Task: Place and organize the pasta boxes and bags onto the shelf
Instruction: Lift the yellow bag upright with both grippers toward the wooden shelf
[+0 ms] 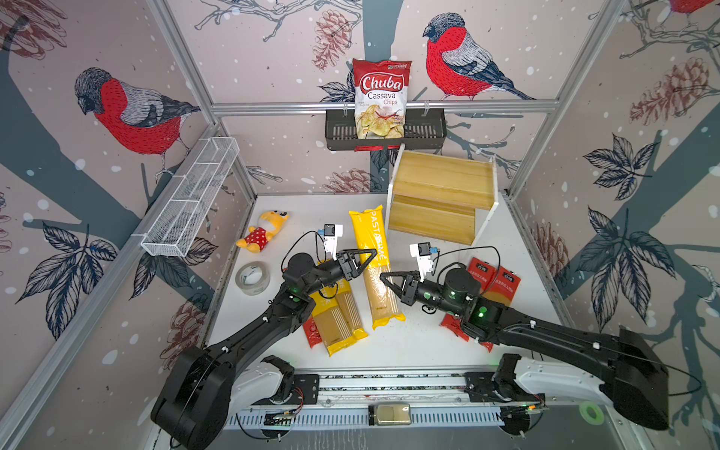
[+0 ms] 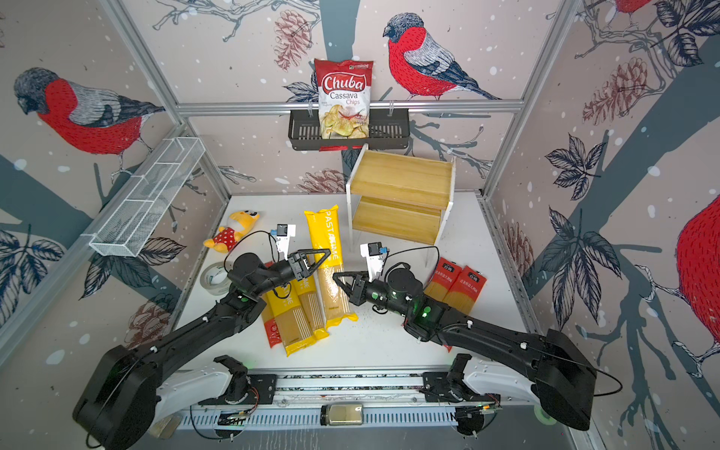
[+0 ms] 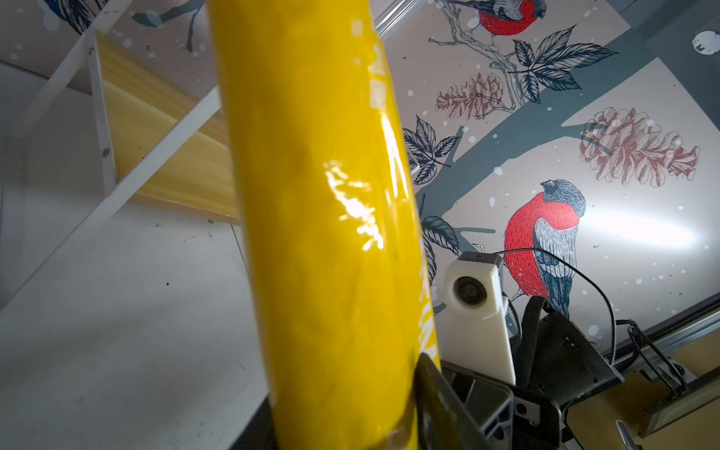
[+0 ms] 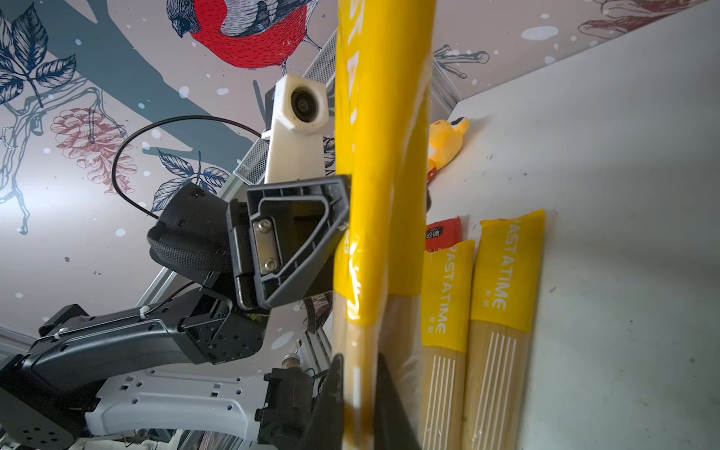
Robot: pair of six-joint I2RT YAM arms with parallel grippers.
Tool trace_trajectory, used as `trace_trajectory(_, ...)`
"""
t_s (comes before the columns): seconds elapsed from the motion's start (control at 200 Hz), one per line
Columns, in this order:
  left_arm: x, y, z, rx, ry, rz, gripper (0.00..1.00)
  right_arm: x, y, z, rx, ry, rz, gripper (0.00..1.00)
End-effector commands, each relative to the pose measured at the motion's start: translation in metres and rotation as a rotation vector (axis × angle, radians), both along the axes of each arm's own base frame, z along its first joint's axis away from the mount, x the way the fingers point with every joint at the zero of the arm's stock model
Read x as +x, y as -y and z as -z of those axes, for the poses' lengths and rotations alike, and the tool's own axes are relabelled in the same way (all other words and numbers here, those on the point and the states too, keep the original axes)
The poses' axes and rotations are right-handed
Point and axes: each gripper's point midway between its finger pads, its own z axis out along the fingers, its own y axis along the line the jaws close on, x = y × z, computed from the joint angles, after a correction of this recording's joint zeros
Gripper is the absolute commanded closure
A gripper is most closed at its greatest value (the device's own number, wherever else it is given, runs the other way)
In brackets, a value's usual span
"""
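Note:
A long yellow PASTATIME packet [image 1: 370, 233] [image 2: 323, 230] is held in the air above mid-table, in front of the wooden two-tier shelf [image 1: 440, 183] [image 2: 401, 179] [image 3: 163, 148]. My left gripper [image 1: 372, 257] [image 3: 343, 397] is closing on its yellow part [image 3: 319, 195]. My right gripper [image 1: 383, 277] [image 4: 360, 362] pinches its clear window from the opposite side. Two more yellow packets [image 1: 339, 323] [image 4: 502, 272] and a red-ended one [image 1: 313, 333] lie under my left arm. Two red-ended packets [image 1: 496, 278] [image 2: 459, 282] lie beside my right arm. Both shelf tiers are bare.
A Chuba chips bag [image 1: 383, 97] stands in the black wall basket [image 1: 424, 132] above the shelf. A white wire basket [image 1: 195, 195] hangs on the left wall. A plush toy [image 1: 265, 232] and a tape roll [image 1: 252, 277] lie at the table's left.

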Motion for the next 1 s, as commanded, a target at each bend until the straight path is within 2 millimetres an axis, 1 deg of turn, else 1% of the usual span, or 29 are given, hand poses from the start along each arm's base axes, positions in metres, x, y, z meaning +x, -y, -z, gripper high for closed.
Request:
trace_trajectory(0.0, -0.009, 0.005, -0.028, -0.052, 0.109, 0.062, 0.64, -0.003, 0.002, -0.042, 0.129, 0.101, -0.028, 0.96)
trace_trajectory(0.145, -0.010, 0.007, -0.039, -0.074, 0.150, 0.069, 0.80, 0.004, 0.008, -0.030, 0.117, 0.075, -0.012, 0.87)
trace_trajectory(0.31, -0.008, 0.007, -0.056, -0.097, 0.189, 0.060, 0.89, 0.006, 0.008, -0.019, 0.090, 0.069, -0.012, 0.77)
trace_trajectory(0.415, -0.006, 0.008, -0.066, -0.106, 0.208, 0.061, 0.91, 0.007, 0.008, -0.010, 0.067, 0.062, -0.014, 0.68)
trace_trajectory(0.465, -0.006, 0.009, -0.075, -0.107, 0.228, 0.062, 0.91, 0.006, 0.009, -0.004, 0.060, 0.056, -0.016, 0.63)
trace_trajectory(0.545, -0.001, 0.011, -0.084, -0.095, 0.245, 0.054, 0.92, 0.004, 0.011, 0.003, 0.053, 0.056, -0.021, 0.56)
trace_trajectory(0.67, 0.005, 0.016, -0.097, -0.100, 0.263, 0.066, 0.93, -0.006, 0.015, 0.004, 0.061, 0.075, -0.056, 0.48)
trace_trajectory(0.815, 0.008, 0.022, -0.110, -0.134, 0.265, 0.109, 0.93, -0.009, 0.022, 0.010, 0.055, 0.091, -0.060, 0.47)
trace_trajectory(0.911, 0.008, 0.025, -0.115, -0.164, 0.261, 0.141, 0.93, -0.007, 0.032, 0.004, 0.099, 0.098, -0.041, 0.50)
trace_trajectory(0.996, 0.009, 0.029, -0.117, -0.176, 0.258, 0.149, 0.92, -0.003, 0.036, -0.002, 0.119, 0.106, -0.030, 0.54)
